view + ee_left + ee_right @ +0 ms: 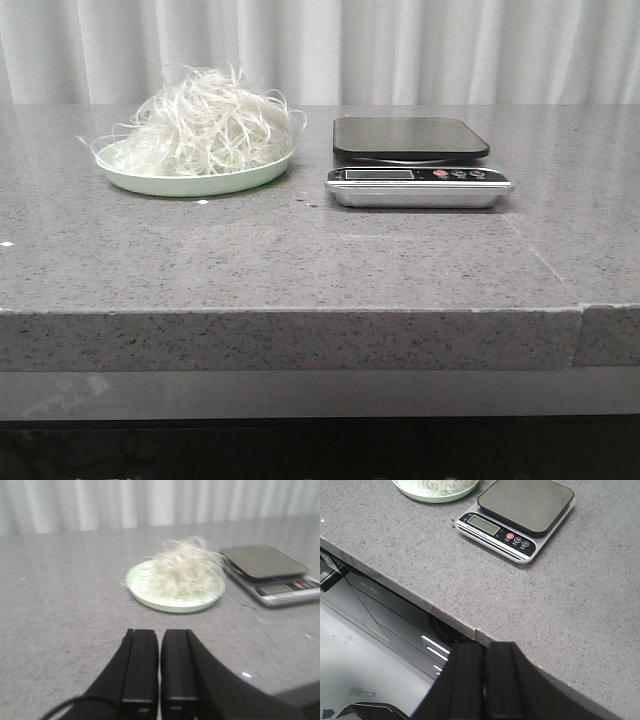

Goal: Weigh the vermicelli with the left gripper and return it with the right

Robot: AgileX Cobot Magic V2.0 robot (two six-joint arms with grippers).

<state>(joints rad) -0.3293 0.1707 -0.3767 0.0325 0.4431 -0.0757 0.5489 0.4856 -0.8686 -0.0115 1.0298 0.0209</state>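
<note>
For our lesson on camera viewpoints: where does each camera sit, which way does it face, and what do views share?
Front view: low before the table, facing the curtain; vermicelli left of scale; no robot parts.
Left wrist view: above the table, facing the plate; shut left gripper shows.
Right wrist view: beyond the table edge, looking down; shut right gripper shows.
All three share the scale.

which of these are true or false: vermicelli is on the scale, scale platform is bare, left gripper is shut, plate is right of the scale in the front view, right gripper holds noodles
1. The vermicelli is on the scale. False: it sits piled on the pale green plate.
2. The scale platform is bare. True.
3. The left gripper is shut. True: its fingers meet, with nothing between them.
4. The plate is right of the scale in the front view. False: it lies to the left.
5. The right gripper holds noodles. False: it is shut and holds nothing, near the table edge.
</note>
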